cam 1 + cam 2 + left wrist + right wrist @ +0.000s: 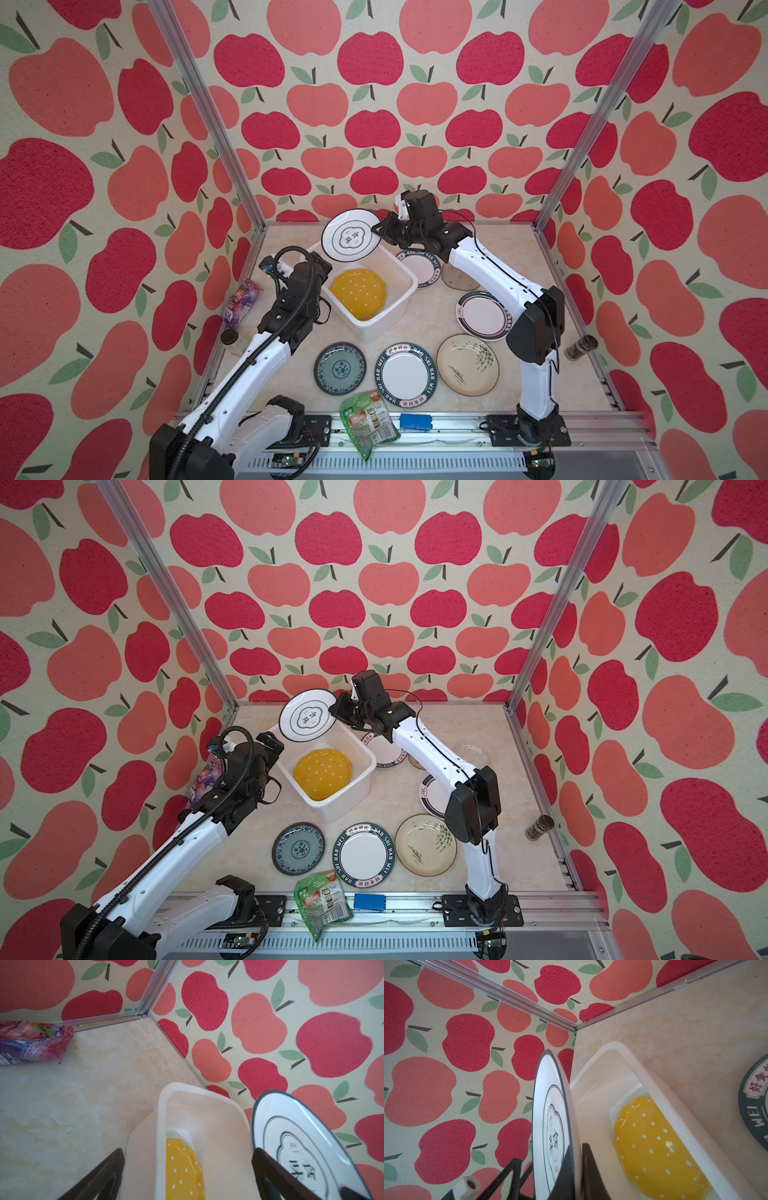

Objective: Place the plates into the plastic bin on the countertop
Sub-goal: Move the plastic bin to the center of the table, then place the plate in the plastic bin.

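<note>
The right claw (380, 231) pinches the rim of a white plate (351, 235) and holds it tilted on edge above the far corner of the bin (374, 329). A yellow dotted plate (358, 293) lies flat inside the bin. The left claw (188, 1150) is spread wide at the bin's rim on the left arm's side, gripping nothing. On the robot's side of the bin, three plates lie in a row on the countertop (419, 324): a blue-green plate (340, 368), a green-rimmed plate (406, 374) and a cream plate (467, 365).
</note>
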`<state>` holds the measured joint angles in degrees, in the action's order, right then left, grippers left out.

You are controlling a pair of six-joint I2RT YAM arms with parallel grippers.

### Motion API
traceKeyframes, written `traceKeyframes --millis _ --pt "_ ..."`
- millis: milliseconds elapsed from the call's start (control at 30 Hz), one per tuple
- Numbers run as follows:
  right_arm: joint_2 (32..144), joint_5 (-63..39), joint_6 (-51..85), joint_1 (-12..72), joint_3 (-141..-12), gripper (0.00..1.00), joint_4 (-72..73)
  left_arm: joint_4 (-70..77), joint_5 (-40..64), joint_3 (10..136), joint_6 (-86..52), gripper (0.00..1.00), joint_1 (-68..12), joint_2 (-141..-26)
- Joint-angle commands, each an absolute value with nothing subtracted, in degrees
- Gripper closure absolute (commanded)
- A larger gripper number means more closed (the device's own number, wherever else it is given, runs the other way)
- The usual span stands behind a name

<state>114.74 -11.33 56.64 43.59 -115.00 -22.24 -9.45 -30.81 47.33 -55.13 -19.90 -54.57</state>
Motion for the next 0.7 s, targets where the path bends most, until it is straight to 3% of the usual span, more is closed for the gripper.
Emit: traceKeyframes --millis 0,200,667 --pt "116.32 -6.87 57.52 43.76 -116.54 1.00 -24.16 -12.55 -28.37 47.08 -48.29 0.01 -16.53 -49.98" --pt "117.84 -4.22 59.74 43.70 -122.37 1.00 -30.41 -29.25 -17.29 58.46 -48.20 0.01 -12.32 -49.32" --pt "122.32 -2.34 57.85 44.16 -132.08 1.00 -46.52 -37.22 -4.13 62.84 -49.61 0.01 -11.43 -46.63"
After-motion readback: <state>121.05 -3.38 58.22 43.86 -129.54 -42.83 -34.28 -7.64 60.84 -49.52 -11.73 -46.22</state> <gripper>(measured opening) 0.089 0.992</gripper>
